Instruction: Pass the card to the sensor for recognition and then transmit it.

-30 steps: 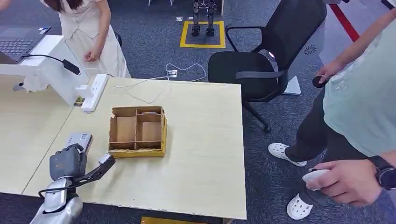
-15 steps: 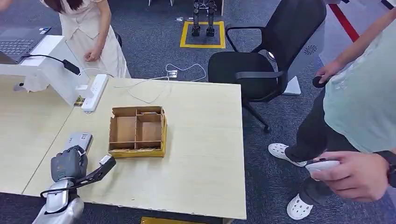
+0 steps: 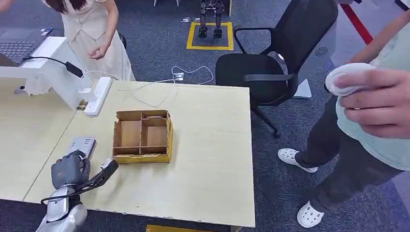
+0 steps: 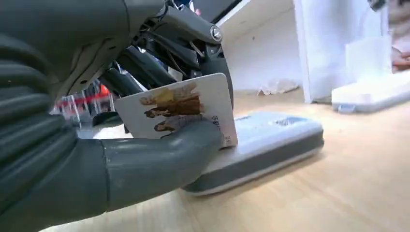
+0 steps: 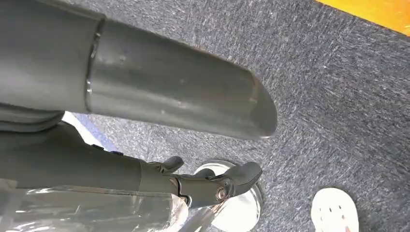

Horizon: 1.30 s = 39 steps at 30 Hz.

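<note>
Left hand [image 4: 145, 145] pinches card [image 4: 181, 111] between thumb and fingers, card edge touching sensor [image 4: 261, 145] on table [image 3: 212, 159]. Presentation under way, recognition unconfirmed. Handover outstanding. Right hand [image 5: 212, 186] hangs over floor, holding nothing.

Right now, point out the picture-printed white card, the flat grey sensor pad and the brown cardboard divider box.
picture-printed white card [image 4: 186, 108], left wrist view, its printed face.
flat grey sensor pad [image 4: 270, 145], left wrist view, its top edge.
brown cardboard divider box [image 3: 141, 136], head view, its centre partition.
</note>
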Each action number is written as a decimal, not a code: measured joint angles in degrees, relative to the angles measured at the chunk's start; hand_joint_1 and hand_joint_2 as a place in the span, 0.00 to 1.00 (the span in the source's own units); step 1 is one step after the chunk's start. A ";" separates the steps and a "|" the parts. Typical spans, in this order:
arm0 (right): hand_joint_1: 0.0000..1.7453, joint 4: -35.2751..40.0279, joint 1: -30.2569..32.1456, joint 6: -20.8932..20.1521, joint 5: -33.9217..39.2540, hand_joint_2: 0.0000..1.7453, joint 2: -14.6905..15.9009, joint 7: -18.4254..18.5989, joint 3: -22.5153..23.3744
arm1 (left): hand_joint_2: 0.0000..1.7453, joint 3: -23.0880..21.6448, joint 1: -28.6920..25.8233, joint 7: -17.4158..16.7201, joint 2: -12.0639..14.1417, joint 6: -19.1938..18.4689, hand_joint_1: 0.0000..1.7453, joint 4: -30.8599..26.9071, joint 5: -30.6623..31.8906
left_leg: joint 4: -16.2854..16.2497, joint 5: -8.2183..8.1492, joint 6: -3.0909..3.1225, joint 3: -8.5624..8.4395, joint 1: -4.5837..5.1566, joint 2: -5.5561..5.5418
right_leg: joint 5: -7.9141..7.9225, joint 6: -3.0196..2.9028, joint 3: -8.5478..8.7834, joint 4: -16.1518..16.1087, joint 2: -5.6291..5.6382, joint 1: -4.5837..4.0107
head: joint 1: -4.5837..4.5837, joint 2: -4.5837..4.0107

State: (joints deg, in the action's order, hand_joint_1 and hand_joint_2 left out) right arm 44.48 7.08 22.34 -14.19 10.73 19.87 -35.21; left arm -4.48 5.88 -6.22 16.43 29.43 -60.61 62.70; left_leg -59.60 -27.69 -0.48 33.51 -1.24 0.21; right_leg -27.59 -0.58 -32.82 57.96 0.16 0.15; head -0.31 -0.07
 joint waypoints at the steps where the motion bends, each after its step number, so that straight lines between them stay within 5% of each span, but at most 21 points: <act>1: 0.00 0.00 0.07 0.02 0.02 0.00 0.02 -0.11 -0.02 | 1.00 0.00 0.05 1.94 0.00 1.17 1.00 -0.26 -2.17 | 0.00 0.00 0.00 0.00 0.00 0.00 | 0.00 0.00 0.00 0.00 0.00 0.00 | 0.00 0.00; 6: 0.00 -0.22 0.04 -0.02 0.52 0.00 0.20 -1.24 -0.35 | 1.00 0.00 3.20 8.68 1.68 1.28 1.00 -3.93 -8.28 | -0.01 0.08 0.03 0.05 -0.01 -0.02 | 0.03 0.00 -0.05 0.00 -0.02 -0.01 | -0.02 0.00; 11: 0.00 -1.14 -1.21 -0.55 1.01 0.00 0.20 -2.86 -1.37 | 1.00 -1.16 10.25 10.79 4.50 -0.54 1.00 -6.38 -8.67 | -0.01 0.18 -0.02 0.07 -0.01 -0.02 | 0.12 0.01 -0.06 0.02 -0.03 -0.01 | -0.02 0.00; 21: 0.00 -2.71 -2.88 -0.59 1.46 0.00 0.17 -4.31 -3.15 | 1.00 -6.91 20.92 9.85 6.43 0.32 1.00 -6.30 -4.32 | -0.03 0.19 -0.02 0.09 0.01 -0.02 | 0.15 0.05 -0.09 0.01 -0.02 0.01 | 0.00 0.00; 29: 0.00 -3.39 -4.36 -0.90 1.51 0.00 0.09 -5.16 -4.83 | 1.00 -11.06 29.56 7.42 6.23 3.05 1.00 -0.75 0.34 | -0.03 0.20 -0.02 0.10 0.01 0.00 | 0.19 0.02 -0.12 0.02 0.01 0.00 | 0.00 0.00; 39: 0.00 -3.45 -4.84 -0.70 1.51 0.00 0.00 -5.18 -5.60 | 1.00 -12.79 32.91 7.44 5.03 4.34 1.00 2.64 0.38 | -0.03 0.21 -0.01 0.12 0.01 0.00 | 0.19 0.02 -0.14 0.02 0.03 0.01 | 0.00 0.00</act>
State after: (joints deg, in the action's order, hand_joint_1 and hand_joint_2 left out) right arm 41.03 2.24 21.64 -12.68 10.73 14.69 -40.81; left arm -17.27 38.79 1.22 21.46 33.77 -57.97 63.08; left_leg -59.63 -27.48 -0.48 33.63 -1.23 0.21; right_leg -27.40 -0.56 -32.96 57.98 0.19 0.16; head -0.31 -0.07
